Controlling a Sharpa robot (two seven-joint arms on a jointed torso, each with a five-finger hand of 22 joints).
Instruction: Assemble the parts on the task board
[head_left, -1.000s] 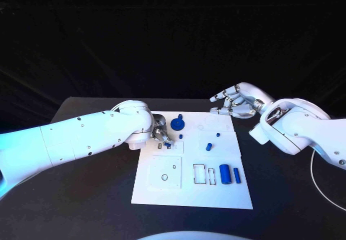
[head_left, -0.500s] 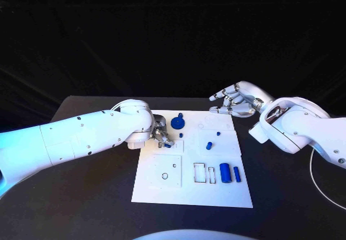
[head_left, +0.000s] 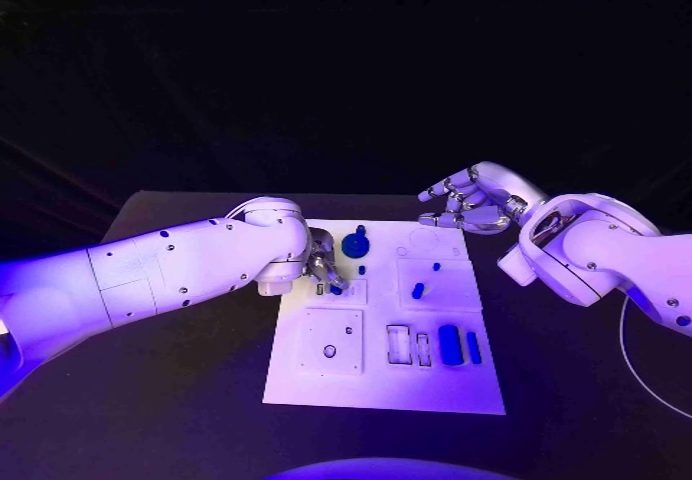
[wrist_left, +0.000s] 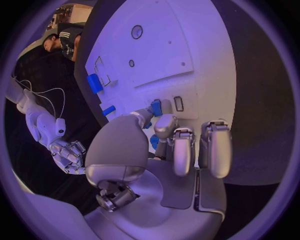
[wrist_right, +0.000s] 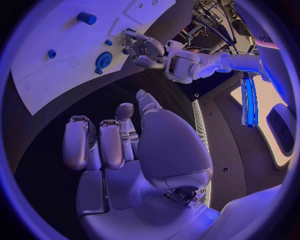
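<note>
Board: flat white rectangular task board (head_left: 378, 392), centre of the black table (head_left: 173, 400), long side running 12–6 from me. Raised white square plates and cut-out slots on its surface.
Left hand: my silver left hand (head_left: 320, 266) sits over the board's 9 o'clock edge, toward the far half. Fingers curled in; thumb and a fingertip (wrist_left: 145, 116) pinch a small blue block part (wrist_left: 155, 107) w/ its lower end at the board surface, just beside a small dark rectangular slot (wrist_left: 178, 103). Can't tell if it's seated in anything.
Right hand: my silver right hand (head_left: 464, 203) hangs above the board's far corner at approx 1 o'clock, off the surface. Fingers (wrist_right: 100, 142) half-curled, apart, holding nothing.
Gear part: dark blue round disc w/ a stub on top (head_left: 356, 243), far half of the board, just at 3 o'clock of my left hand. Apart from my fingers.
Peg parts: small blue peg (head_left: 418, 291) standing on the square plate near board centre-right; one tinier blue stud (head_left: 437, 268) near it toward 12.
Cylinder part: fat blue cylinder (head_left: 450, 345) lying on its side, near half of the board toward 3 o'clock, long axis 12–6.
Bar part: slim blue bar (head_left: 473, 347) just beside the cylinder on its 3 o'clock side, parallel, not clearly touching.
Frames: two open rectangular outlines (head_left: 400, 343) at 9 o'clock of the cylinder.
</note>
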